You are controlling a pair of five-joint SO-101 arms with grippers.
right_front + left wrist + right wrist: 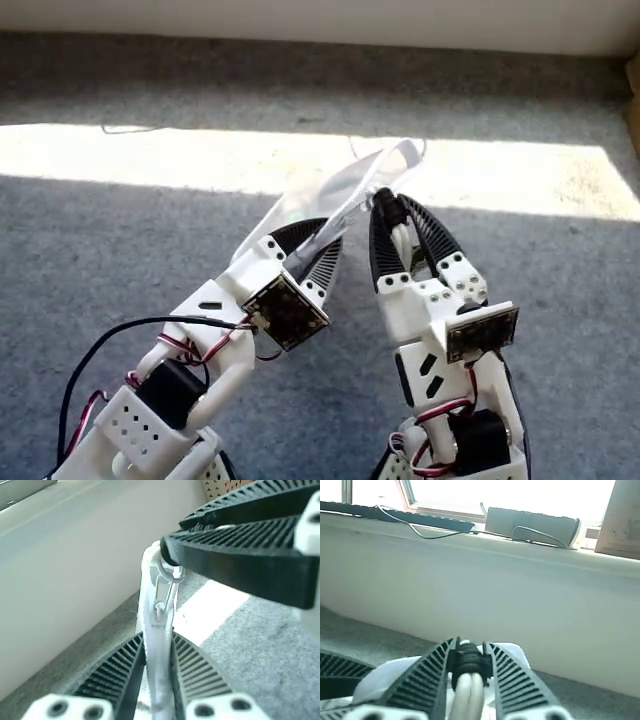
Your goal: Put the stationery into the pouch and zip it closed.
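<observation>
Looking down from the high cam, the pouch (370,175) is up off the carpet (150,260), a see-through thing with a white zip edge. It sits about 12 o'clock from both arms. The left claw (333,235) comes in from 7 o'clock and the right claw (385,200) from 5 o'clock, tips close together.

The left wrist cam gives what the top view can't. The left claw is squeezed narrow on the zip edge, and the metal pull (162,587) is held by its cord in the right claw's tips. The right wrist cam shows its own fingers pinched in tight on the end of the zip pull's cord, a dark lump (467,660) with a pale loop (468,690) under it. No stationery that I can make out, inside or outside the pouch.

Loads of open carpet at 9 and 3 o'clock. The tight spot is the small gap between the two claws.

The surface is grey carpet with a sunny band (150,155) across it at 12 o'clock. A pale wall (470,580) runs behind. The sill has cables (435,527), a grey box (532,525) and cardboard (622,520).
</observation>
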